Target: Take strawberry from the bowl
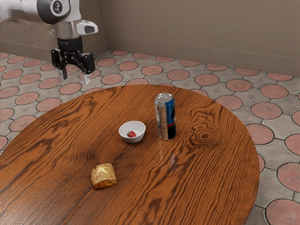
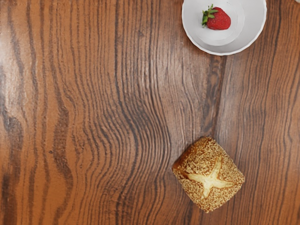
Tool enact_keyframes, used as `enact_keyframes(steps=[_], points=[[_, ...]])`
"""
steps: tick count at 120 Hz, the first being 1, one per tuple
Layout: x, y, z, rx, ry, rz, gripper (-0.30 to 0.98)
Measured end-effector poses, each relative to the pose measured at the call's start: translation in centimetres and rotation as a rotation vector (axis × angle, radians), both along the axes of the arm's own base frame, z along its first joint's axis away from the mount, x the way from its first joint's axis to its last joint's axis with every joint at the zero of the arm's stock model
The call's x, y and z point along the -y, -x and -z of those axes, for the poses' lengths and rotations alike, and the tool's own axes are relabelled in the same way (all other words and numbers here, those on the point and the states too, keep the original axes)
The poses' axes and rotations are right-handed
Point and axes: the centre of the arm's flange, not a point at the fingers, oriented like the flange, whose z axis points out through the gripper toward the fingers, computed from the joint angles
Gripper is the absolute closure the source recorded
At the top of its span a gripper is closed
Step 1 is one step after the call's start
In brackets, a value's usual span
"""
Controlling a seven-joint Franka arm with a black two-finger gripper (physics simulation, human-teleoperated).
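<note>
In the exterior view's upper left, the gripper hangs empty, its fingers spread wide apart. The strawberry lies inside the white bowl, near the middle of that view on the table. The step in hand is the approach: best to travel high, centre over the berry and descend straight, both fingertips inside the rim. The can stands just beside the bowl, so the wrist should keep clear of it. The soft fruit probably wants a light squeeze, then a vertical lift.
</note>
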Motion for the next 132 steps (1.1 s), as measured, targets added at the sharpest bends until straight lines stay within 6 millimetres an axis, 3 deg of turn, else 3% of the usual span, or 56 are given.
enact_keyframes(steps=[9,36,52,60,78,90,114,132], points=[[0.7,-0.4,-0.4,0.035,-0.01,0.008,0.02],[0.1,-1.0,-1.6,0.102,-0.017,-0.01,0.02],[-0.2,-1.1,-0.9,0.111,-0.021,-0.052,0.02],[-0.1,-1.0,1.3,0.1,-0.015,-0.098,0.02],[-0.1,-1.5,9.3,0.065,0.011,-0.2,0.02],[-0.1,-2.1,13.0,0.084,0.021,-0.264,0.02],[0.5,-4.5,18.1,0.137,0.035,-0.369,0.04],[1.8,-5.8,20.5,0.163,0.038,-0.431,0.08]])
